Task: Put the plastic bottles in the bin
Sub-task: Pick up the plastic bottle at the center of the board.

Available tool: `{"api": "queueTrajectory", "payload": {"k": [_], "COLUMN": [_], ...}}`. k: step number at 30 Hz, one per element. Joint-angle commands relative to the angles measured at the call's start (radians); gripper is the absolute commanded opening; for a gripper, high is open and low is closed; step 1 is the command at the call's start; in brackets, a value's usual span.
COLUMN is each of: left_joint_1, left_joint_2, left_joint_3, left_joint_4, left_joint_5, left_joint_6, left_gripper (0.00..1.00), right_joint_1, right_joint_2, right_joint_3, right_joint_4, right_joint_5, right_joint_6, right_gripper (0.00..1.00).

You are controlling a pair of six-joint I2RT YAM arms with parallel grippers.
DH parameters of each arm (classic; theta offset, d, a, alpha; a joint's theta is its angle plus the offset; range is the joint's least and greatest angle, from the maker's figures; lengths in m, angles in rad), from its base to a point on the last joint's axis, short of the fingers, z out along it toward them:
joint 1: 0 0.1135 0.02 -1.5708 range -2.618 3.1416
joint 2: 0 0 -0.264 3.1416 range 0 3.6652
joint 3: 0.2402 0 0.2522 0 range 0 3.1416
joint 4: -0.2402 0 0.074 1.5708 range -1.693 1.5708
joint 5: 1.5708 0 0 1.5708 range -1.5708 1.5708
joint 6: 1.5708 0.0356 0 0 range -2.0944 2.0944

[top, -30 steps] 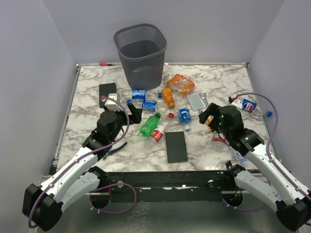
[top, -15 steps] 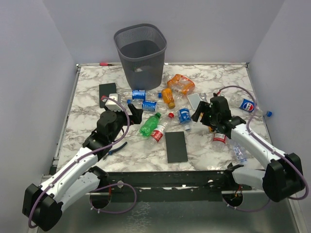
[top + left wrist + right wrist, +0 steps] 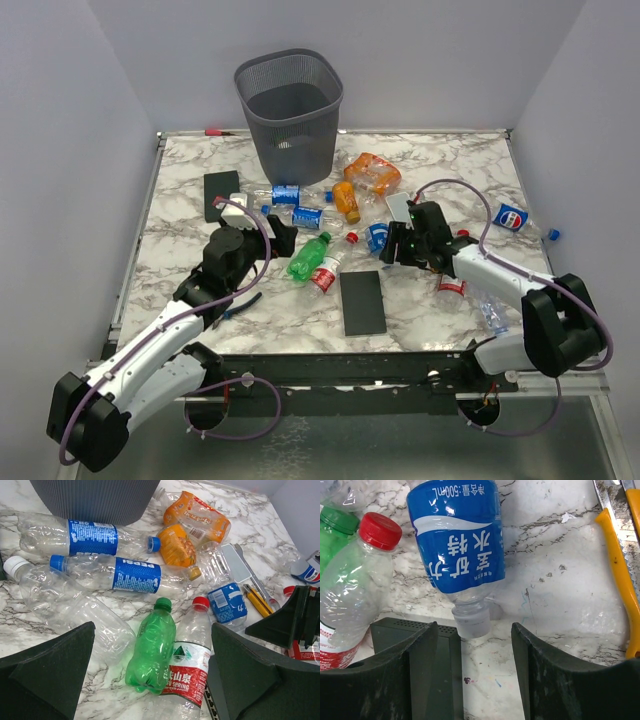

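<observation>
The grey mesh bin [image 3: 289,110] stands at the back of the table. Several plastic bottles lie in front of it. A green bottle [image 3: 151,652] and a red-labelled bottle [image 3: 194,657] lie side by side under my open left gripper [image 3: 150,680], which touches neither. A blue-labelled bottle [image 3: 457,540] points its white cap [image 3: 472,622] at my right gripper [image 3: 475,640]. That gripper's jaws stand apart, low over the table, with the cap just ahead of the gap and nothing between them. Two Pepsi-style bottles [image 3: 132,575] and two orange ones [image 3: 179,552] lie nearer the bin.
A black slab [image 3: 362,302] lies at centre front, its corner under my right gripper's left finger. Another slab [image 3: 221,190] sits back left. Blue-handled pliers [image 3: 243,303] lie by the left arm. A yellow knife [image 3: 620,580] lies right of the blue-labelled bottle, and a Pepsi bottle [image 3: 515,218] lies far right.
My right arm has swung left and forward to the blue-labelled bottle's cap, and its jaws have narrowed. The left arm has stayed put.
</observation>
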Motion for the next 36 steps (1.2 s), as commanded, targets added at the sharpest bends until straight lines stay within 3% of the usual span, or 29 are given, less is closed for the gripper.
{"api": "queueTrajectory", "payload": {"k": [1, 8, 26, 36], "left_joint_1": [-0.007, -0.006, -0.007, -0.007], "left_joint_2": [0.008, 0.012, 0.008, 0.012], "left_joint_3": [-0.008, -0.008, -0.011, -0.011], "left_joint_4": [0.023, 0.028, 0.028, 0.029], "left_joint_5": [0.031, 0.038, 0.032, 0.029], "left_joint_6": [-0.003, -0.005, -0.003, 0.0], "left_gripper": [0.99, 0.99, 0.99, 0.99], "right_joint_1": [0.011, 0.026, 0.027, 0.029], "right_joint_2": [0.004, 0.06, 0.168, 0.102], "right_joint_3": [-0.006, -0.004, 0.015, 0.008], "right_joint_4": [0.03, 0.032, 0.09, 0.051], "right_joint_5": [-0.032, -0.047, -0.035, -0.048], "right_joint_6": [-0.029, -0.04, -0.062, -0.047], "right_gripper": [0.63, 0.64, 0.48, 0.26]}}
